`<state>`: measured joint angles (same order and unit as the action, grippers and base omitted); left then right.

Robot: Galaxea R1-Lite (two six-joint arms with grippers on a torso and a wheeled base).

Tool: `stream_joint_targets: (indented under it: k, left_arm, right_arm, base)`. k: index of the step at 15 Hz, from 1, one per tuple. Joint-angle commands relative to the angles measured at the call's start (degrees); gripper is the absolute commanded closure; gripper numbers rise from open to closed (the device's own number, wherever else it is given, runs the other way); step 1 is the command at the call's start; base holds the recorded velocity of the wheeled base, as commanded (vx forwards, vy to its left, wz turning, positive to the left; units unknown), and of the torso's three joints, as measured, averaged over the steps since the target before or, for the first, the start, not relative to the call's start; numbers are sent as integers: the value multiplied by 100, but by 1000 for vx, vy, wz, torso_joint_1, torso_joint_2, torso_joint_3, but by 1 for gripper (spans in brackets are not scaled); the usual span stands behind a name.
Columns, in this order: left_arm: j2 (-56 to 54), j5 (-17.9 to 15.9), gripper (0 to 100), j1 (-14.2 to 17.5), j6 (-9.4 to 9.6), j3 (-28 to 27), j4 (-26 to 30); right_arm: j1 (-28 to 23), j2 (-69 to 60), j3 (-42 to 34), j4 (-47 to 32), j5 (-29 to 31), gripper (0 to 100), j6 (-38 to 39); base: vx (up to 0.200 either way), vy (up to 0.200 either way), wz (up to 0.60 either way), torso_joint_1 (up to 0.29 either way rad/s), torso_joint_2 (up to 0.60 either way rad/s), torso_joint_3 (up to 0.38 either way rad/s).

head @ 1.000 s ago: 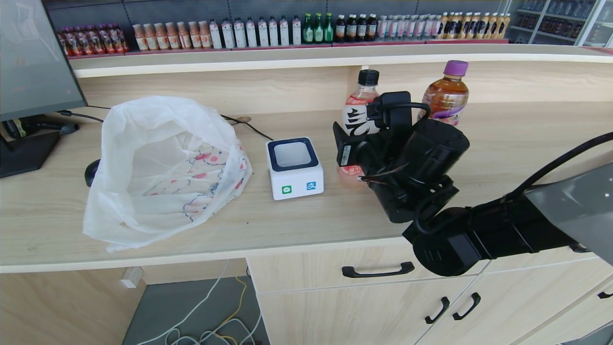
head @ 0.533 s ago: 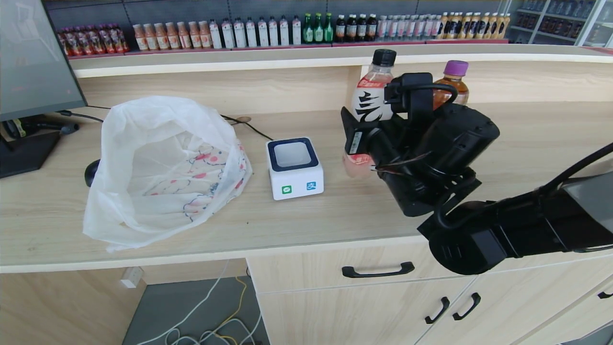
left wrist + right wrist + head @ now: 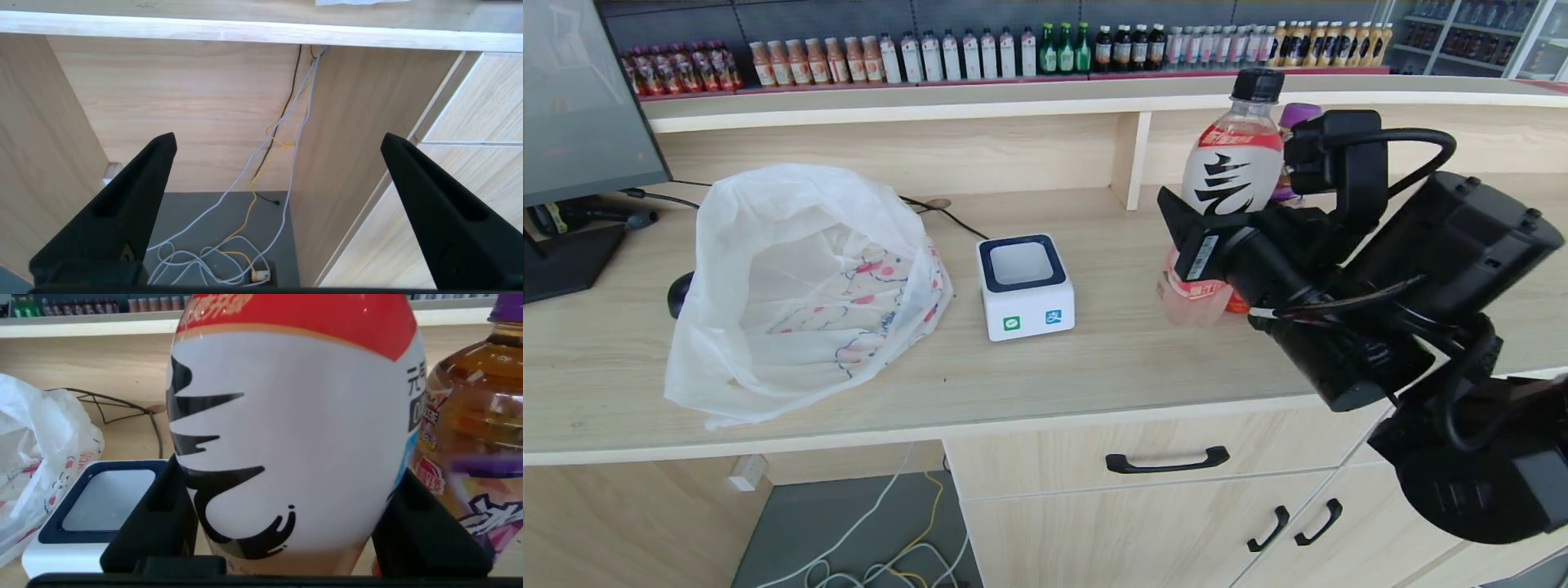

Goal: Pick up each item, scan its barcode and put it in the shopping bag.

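White-labelled bottle [image 3: 1232, 175], black cap [image 3: 1258, 84], seemingly pink drink, held by right tool [image 3: 1213, 245].

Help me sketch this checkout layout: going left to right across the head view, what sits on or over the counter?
Monitor → white shopping bag → white scanner box → black-capped bottle held in the right tool.

Black brush-stroke character on label of bottle [image 3: 1230, 173], green and blue icons on scanner [image 3: 1024, 287] front
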<state>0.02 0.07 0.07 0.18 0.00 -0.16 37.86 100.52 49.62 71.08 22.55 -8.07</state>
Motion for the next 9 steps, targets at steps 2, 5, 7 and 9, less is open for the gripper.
stream_joint_targets:
  k: [2,5,7,9]
  left_arm:
    - [-2,1,0,1,-1,0,-2]
    - [-2,1,0,1,-1,0,-2]
    - [-2,1,0,1,-1,0,-2]
    - [-2,1,0,1,-1,0,-2]
  right_arm:
    - [54,-1114,-1191,2,-146,100,7]
    - [775,-1712,-2052,-7,-199,100,-133]
    - [1127,-1940,-2422,-7,-181,100,-204]
    - [1188,-2221,-2817,-7,-199,100,-204]
  base:
    - [0,0,0,0,0,0]
    - [0,0,0,0,0,0]
    - [0,0,0,0,0,0]
    - [0,0,0,0,0,0]
